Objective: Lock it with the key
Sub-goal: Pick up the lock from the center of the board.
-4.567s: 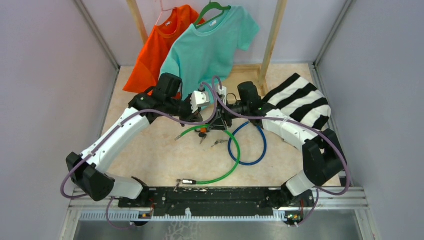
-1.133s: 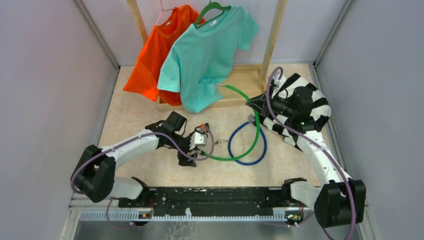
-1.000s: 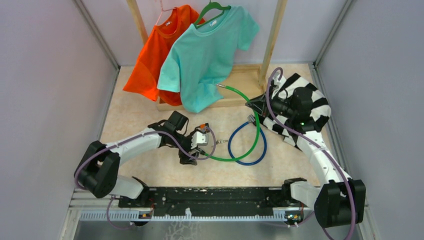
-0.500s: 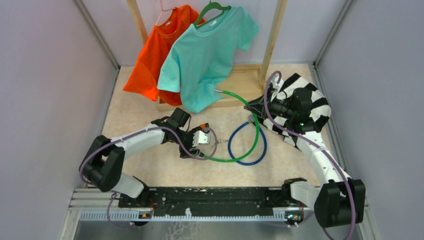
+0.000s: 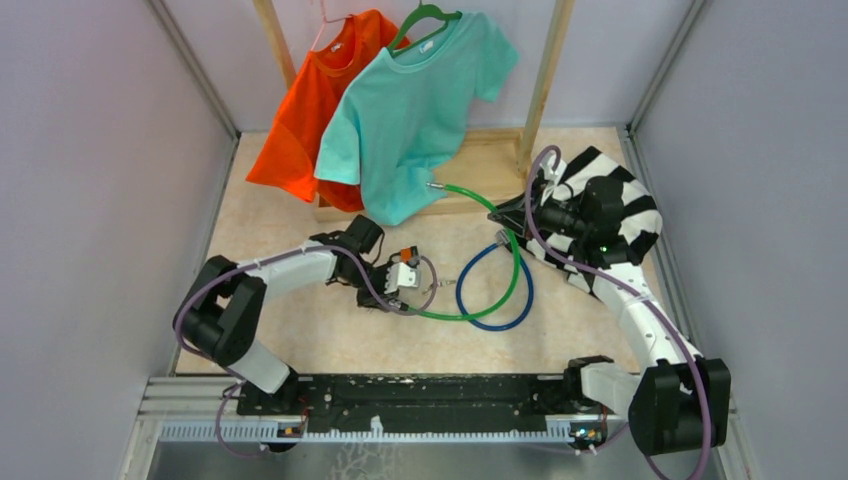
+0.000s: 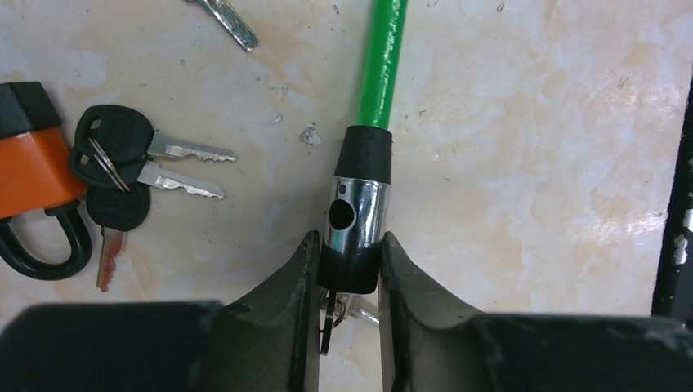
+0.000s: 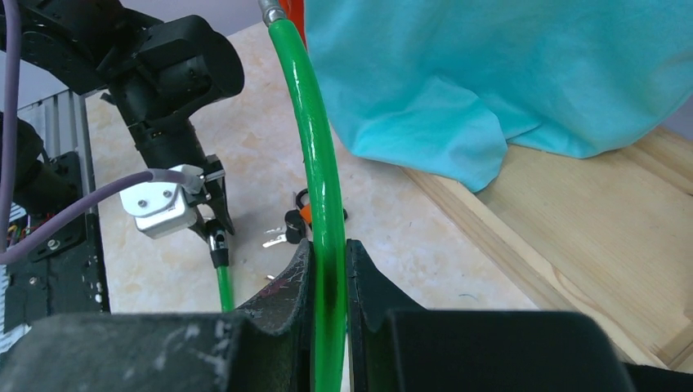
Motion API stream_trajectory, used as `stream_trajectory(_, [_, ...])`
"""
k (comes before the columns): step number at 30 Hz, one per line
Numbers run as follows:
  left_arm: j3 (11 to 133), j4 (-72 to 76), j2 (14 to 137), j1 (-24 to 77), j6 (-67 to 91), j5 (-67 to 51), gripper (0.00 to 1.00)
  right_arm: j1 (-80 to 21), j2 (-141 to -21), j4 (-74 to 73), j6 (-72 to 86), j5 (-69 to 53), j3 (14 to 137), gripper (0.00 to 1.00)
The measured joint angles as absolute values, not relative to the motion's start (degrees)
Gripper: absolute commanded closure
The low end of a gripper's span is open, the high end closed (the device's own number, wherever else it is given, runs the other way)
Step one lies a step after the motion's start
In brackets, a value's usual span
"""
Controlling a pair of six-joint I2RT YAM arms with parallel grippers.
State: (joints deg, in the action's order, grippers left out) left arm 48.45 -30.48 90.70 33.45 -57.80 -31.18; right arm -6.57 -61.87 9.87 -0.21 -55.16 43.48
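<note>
The green cable lock [image 5: 517, 270] curves across the floor between both arms. In the left wrist view my left gripper [image 6: 349, 247] has its fingers pressed on both sides of the black end of the chrome lock head [image 6: 357, 214]. A small key ring hangs from that end, between the fingers. Black-headed keys [image 6: 114, 163] lie loose to the left beside an orange padlock [image 6: 29, 167]. My right gripper [image 7: 329, 255] is shut on the green cable [image 7: 315, 155] and holds it off the floor. The cable's free pin end [image 5: 433, 185] points toward the teal shirt.
A blue cable loop [image 5: 495, 327] lies partly under the green one. An orange shirt [image 5: 310, 110] and a teal shirt [image 5: 410, 110] hang from a wooden rack [image 5: 490, 165] at the back. A striped cloth [image 5: 590, 175] lies under my right arm. Another key [image 6: 225, 16] lies nearby.
My left gripper has slid up to the green lock's head and closed its fingers on it. The right gripper has closed on the green cable and moved to the right.
</note>
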Motion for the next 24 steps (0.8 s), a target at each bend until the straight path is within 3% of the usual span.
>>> stream_trajectory(8, [48.2, -32.3, 85.5, 29.0, -56.1, -35.9, 0.99, -6.6, -61.8, 8.3, -4.0, -56.7, 43.5, 1.0])
stream_trajectory(24, [51.1, -33.6, 78.2, 28.1, -58.9, -41.1, 1.0, -9.6, -59.7, -23.9, -33.9, -56.6, 45.8, 1.0])
